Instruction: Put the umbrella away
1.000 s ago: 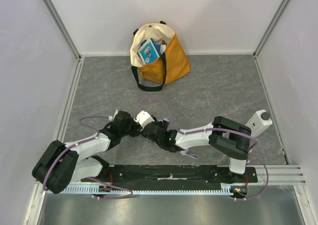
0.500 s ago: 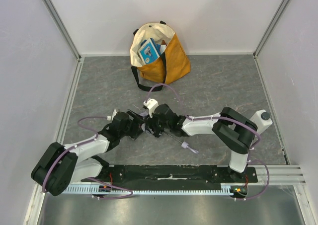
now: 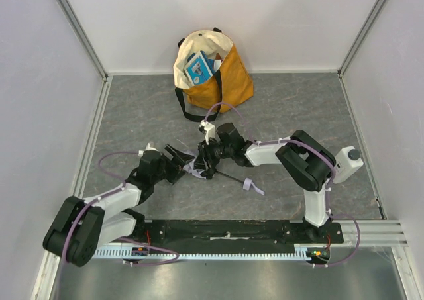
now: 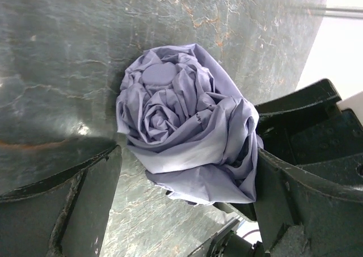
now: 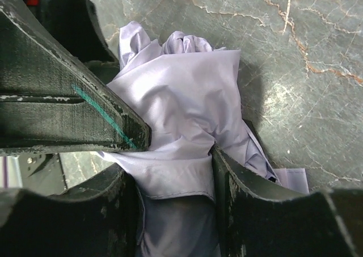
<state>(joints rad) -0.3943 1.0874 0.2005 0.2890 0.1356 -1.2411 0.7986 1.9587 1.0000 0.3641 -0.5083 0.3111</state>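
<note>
The umbrella (image 3: 197,169) lies folded on the grey table, its pale lavender canopy bunched up, a thin black shaft running right to the handle end (image 3: 249,184). My right gripper (image 3: 207,162) comes in from the right and is shut on the canopy; in the right wrist view the fabric (image 5: 187,98) is squeezed between both fingers of that gripper (image 5: 173,166). My left gripper (image 3: 179,157) stands open just left of the canopy. In the left wrist view the canopy (image 4: 176,121) shows end-on between the spread fingers of that gripper (image 4: 187,166), against the right one.
A mustard-and-cream tote bag (image 3: 222,75) stands open at the back, with a blue item inside and its black strap (image 3: 192,111) on the floor. White walls close in the table on the left, right and far sides. The two grippers are close together.
My left gripper has opened wide, let go of the canopy and drawn back left. My right arm has swung toward the far side, carrying the umbrella a little away from the bases.
</note>
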